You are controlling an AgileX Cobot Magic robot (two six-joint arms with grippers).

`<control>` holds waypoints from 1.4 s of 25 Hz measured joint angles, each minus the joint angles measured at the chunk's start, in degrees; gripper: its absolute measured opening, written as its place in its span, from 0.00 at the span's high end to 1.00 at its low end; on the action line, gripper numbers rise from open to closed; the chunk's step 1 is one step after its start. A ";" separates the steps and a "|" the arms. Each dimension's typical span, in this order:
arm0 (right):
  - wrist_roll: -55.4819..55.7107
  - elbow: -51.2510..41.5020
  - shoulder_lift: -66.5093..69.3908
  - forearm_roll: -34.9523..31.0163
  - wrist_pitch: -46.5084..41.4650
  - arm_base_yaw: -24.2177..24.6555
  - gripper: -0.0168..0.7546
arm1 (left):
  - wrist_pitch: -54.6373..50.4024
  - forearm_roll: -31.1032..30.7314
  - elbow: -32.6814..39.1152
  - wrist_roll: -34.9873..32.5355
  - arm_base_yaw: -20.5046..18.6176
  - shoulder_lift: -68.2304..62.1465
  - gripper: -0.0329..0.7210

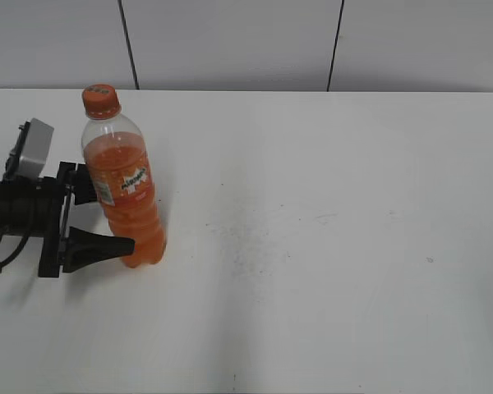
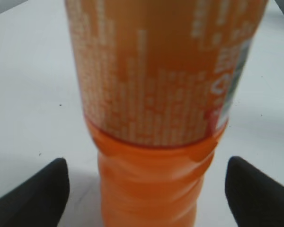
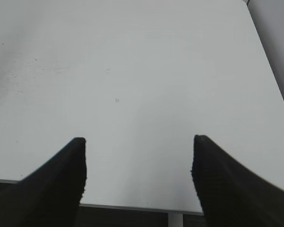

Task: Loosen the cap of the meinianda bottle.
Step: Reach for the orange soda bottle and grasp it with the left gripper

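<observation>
Bottle (image 1: 125,193), cap (image 1: 100,99) on, stands near the table's (image 1: 329,246) left edge between the left gripper's (image 1: 107,217) spread fingers, base in view; right gripper (image 3: 138,165) gapes over bare tabletop.

White logo on orange label (image 1: 130,182) of bottle (image 1: 125,185), too small to read for sure. Dark markings on cap (image 1: 100,99), unreadable. Fine white print on label in left wrist view, blurred, unreadable.
</observation>
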State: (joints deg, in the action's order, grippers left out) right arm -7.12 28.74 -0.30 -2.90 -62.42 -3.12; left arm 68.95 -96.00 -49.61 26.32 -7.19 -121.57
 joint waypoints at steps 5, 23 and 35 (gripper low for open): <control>0.00 0.00 0.00 0.00 0.00 0.00 0.30 | 0.00 -0.27 -2.62 0.20 2.12 -3.41 0.17; 0.00 0.00 0.00 0.05 0.00 0.00 0.30 | 0.00 0.23 -5.17 0.31 4.31 -6.35 0.19; 0.00 0.00 0.00 0.05 0.00 0.00 0.30 | 0.11 1.63 -5.17 0.98 5.20 -6.35 0.41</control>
State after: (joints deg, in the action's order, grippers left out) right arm -7.12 28.74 -0.30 -2.85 -62.42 -3.12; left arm 69.05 -94.37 -54.78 27.30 -1.99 -127.92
